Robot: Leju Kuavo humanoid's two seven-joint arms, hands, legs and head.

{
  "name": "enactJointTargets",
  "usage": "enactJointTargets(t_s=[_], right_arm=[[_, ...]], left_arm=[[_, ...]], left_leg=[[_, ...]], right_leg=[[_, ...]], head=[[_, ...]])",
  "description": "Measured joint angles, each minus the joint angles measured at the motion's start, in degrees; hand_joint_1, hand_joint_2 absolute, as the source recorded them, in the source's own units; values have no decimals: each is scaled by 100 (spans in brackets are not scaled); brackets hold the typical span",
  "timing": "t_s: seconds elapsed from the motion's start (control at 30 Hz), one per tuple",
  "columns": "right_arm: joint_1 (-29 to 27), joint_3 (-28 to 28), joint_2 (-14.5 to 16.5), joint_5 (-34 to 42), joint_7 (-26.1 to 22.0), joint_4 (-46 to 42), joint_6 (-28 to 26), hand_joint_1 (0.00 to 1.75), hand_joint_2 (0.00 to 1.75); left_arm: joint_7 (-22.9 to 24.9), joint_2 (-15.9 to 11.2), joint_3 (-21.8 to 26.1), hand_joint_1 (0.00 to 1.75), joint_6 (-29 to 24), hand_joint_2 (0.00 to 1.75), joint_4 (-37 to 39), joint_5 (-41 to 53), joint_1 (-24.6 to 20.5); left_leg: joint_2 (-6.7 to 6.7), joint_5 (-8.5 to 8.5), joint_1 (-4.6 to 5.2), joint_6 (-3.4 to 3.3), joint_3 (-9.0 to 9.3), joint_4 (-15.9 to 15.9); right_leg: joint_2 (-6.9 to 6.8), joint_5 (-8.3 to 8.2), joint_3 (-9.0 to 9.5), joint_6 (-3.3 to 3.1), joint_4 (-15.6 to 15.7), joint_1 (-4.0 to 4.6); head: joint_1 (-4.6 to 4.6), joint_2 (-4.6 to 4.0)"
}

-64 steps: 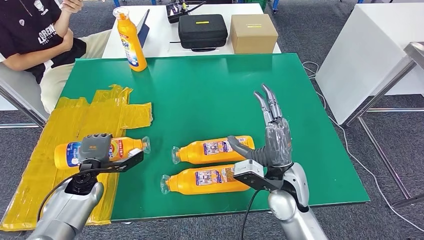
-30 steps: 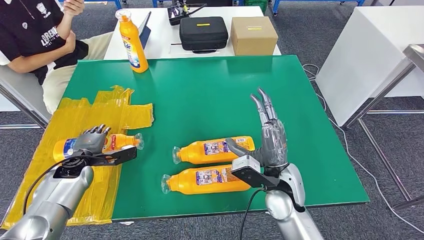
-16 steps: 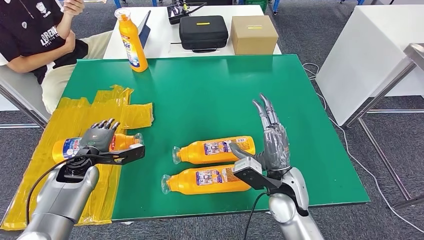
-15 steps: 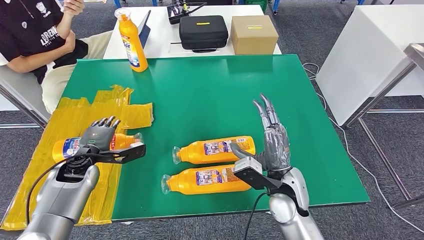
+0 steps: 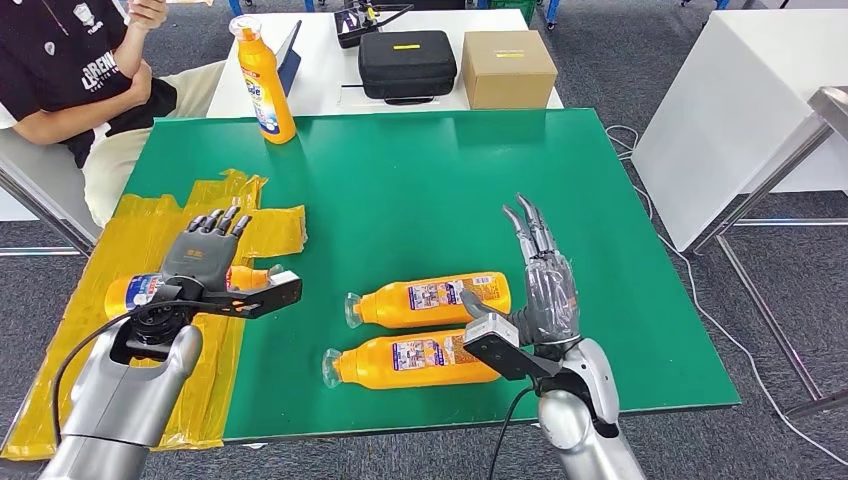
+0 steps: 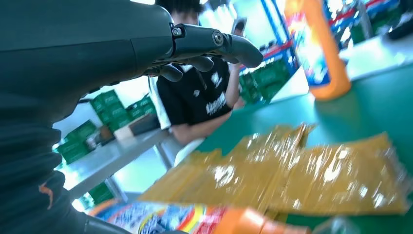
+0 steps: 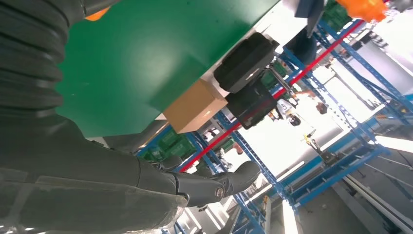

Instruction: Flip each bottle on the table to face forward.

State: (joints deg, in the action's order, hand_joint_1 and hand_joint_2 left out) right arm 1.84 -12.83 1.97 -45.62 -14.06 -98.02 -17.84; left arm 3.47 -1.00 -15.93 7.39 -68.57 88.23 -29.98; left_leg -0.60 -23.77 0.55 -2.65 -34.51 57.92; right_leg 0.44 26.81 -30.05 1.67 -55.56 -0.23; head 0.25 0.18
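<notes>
Lying on its side on the yellow plastic sheet at the left of the green table is an orange bottle, its label up and its clear cap pointing toward the middle. My left hand was closed around that bottle two seconds ago; it has since lifted off and drifted forward, and now hovers over the bottle's neck with fingers spread and nothing in them. In the left wrist view the bottle lies blurred below my raised fingers. I judge that this bottle is released, perhaps already turned. Two more orange bottles lie side by side near the table's front edge: the farther bottle and the nearer bottle, both with labels up and caps to the left. My right hand stands upright just beside their bases, fingers straight and apart, holding nothing, and has barely moved. A fourth bottle stands upright at the far left corner, near a seated person.
</notes>
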Motion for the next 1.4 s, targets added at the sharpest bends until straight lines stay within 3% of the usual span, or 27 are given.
enactJointTargets(t_s=[0.2, 0.33, 0.53, 0.77, 1.13, 1.4], right_arm=[[-50, 43, 7, -954, 490, -20, 314, 0, 175], [-69, -7, -130, -2037, 1031, 21, 828, 0, 175], [22, -347, -518, -2311, 1233, 215, 1100, 0, 175], [30, -727, -898, -2104, 1218, 340, 1207, 0, 175], [35, -1056, -1066, -1956, 1129, 440, 1407, 0, 175], [408, -1387, -900, -2214, 1285, 1016, 1296, 0, 175]], left_arm=[[-1352, 122, -109, 0, -445, 0, -528, -2005, 180], [-1802, 234, -150, 0, -534, 0, -745, -3118, 518], [-2004, 345, -370, 0, -531, 0, -737, -3513, 933], [-2237, 453, -525, 0, -427, 0, -658, -3914, 1020], [-2274, 549, -600, 0, -404, 0, -570, -3966, 1019], [-2376, 590, -654, 0, -500, 0, -579, -4195, 1140]], left_leg=[[3, -1, 4, -1, -4, 0], [1, -2, 8, -2, -5, 0], [-1, -2, 7, -2, -6, 0], [-2, -2, 8, -2, -7, 0], [-1, -2, 7, -2, -8, 0], [-1, -2, 6, -2, -8, 0]], right_leg=[[1, 0, -1, 0, 1, -5], [0, 0, -3, 1, 2, -9], [-1, 0, -4, 1, 2, -8], [-1, 0, -5, 1, 2, -9], [-1, 0, -5, 1, 2, -7], [-1, 0, -4, 1, 1, -6]], head=[[0, 0], [-1, 0], [-1, 0], [-1, 0], [-1, 0], [-1, -1]])
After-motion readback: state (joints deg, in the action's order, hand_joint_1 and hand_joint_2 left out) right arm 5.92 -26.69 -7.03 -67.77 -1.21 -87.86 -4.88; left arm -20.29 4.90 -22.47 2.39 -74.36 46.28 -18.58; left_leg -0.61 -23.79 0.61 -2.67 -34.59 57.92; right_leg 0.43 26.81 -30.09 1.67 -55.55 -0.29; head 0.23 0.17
